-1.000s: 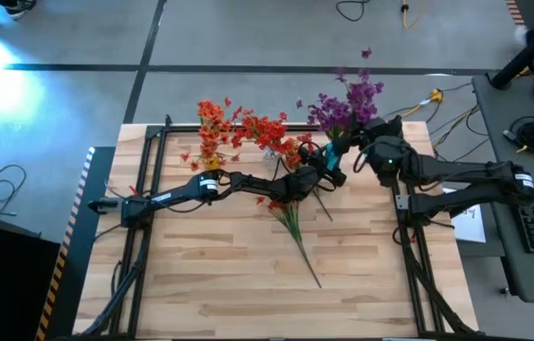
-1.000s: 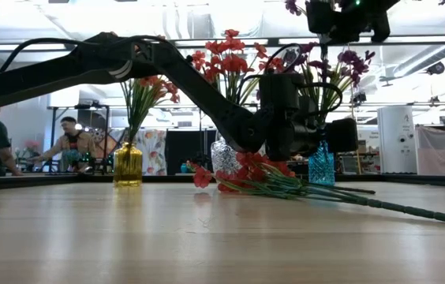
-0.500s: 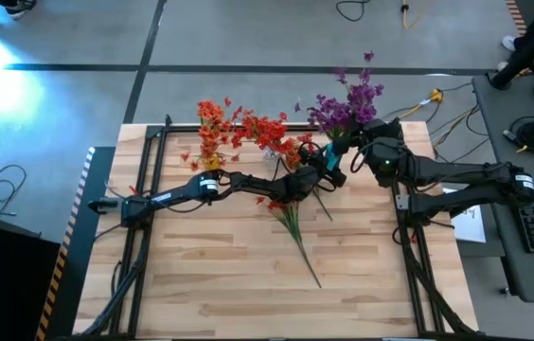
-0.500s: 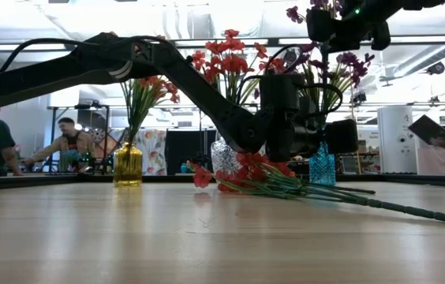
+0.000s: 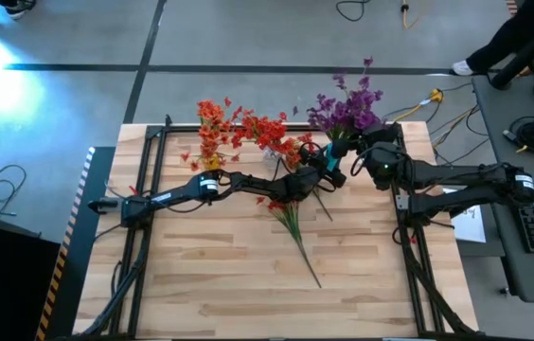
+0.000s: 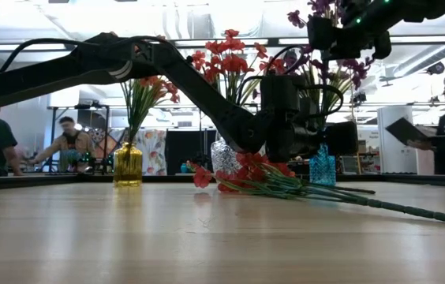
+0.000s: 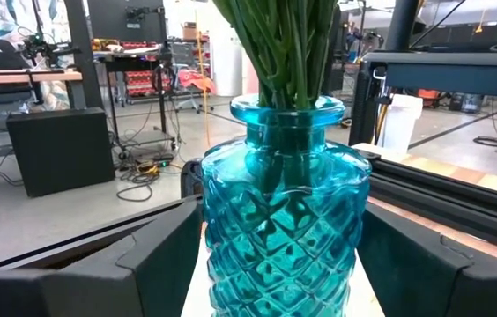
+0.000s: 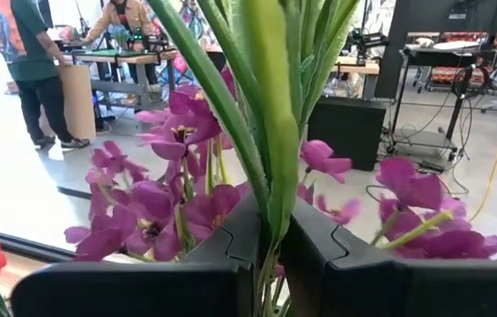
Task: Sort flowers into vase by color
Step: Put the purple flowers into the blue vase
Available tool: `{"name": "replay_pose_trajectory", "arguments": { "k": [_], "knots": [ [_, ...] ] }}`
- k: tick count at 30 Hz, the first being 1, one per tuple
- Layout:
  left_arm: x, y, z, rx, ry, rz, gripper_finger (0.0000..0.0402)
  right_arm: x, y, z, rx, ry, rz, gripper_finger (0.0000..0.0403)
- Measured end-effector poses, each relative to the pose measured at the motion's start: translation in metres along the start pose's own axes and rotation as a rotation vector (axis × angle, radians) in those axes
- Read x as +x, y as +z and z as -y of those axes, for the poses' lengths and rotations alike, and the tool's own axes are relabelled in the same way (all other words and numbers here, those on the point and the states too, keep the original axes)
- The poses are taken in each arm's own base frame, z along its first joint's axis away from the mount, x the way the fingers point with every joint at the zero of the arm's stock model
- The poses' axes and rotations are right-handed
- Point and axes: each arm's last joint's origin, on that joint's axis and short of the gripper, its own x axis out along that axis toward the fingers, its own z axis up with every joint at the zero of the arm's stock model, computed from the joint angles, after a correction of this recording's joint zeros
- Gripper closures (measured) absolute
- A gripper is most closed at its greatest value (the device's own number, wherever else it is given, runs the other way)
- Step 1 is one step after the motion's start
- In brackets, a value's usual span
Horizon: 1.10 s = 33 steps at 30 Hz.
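The left claw (image 7: pixel 281 264) sits at the far middle of the bench (image 5: pixel 248 275), its fingers (image 7: pixel 156 255) spread on either side of the blue glass vase (image 7: pixel 281 220), just beside the glass; contact cannot be confirmed. Green stems stand in the neck of this vase.

The right claw (image 8: pixel 270 251) hangs above the blue vase, its fingers (image 8: pixel 231 238) pressed together on the stem of a purple sprig (image 8: pixel 262 132), whose blossoms (image 5: pixel 347 104) rise over the far edge of the bench.

Red flowers (image 5: pixel 265 130) stand in a clear vase (image 6: pixel 224 156) and orange-red flowers (image 5: pixel 212 128) in a yellow vase (image 6: pixel 128 164), both along the far edge. A loose bunch of red sprigs (image 5: pixel 291 218) lies flat on the bench, near the left claw, stems pointing toward the near edge.

People (image 6: pixel 69 142) stand in the room beyond.
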Motion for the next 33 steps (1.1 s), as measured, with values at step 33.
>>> {"name": "replay_pose_trajectory", "arguments": {
  "k": [33],
  "knots": [
    [-0.0001,0.0,0.0002,0.0,0.0,0.0,0.0131,-0.0002,-0.0087,0.0014,-0.026,-0.008,-0.053,0.0375]
  ]
}}
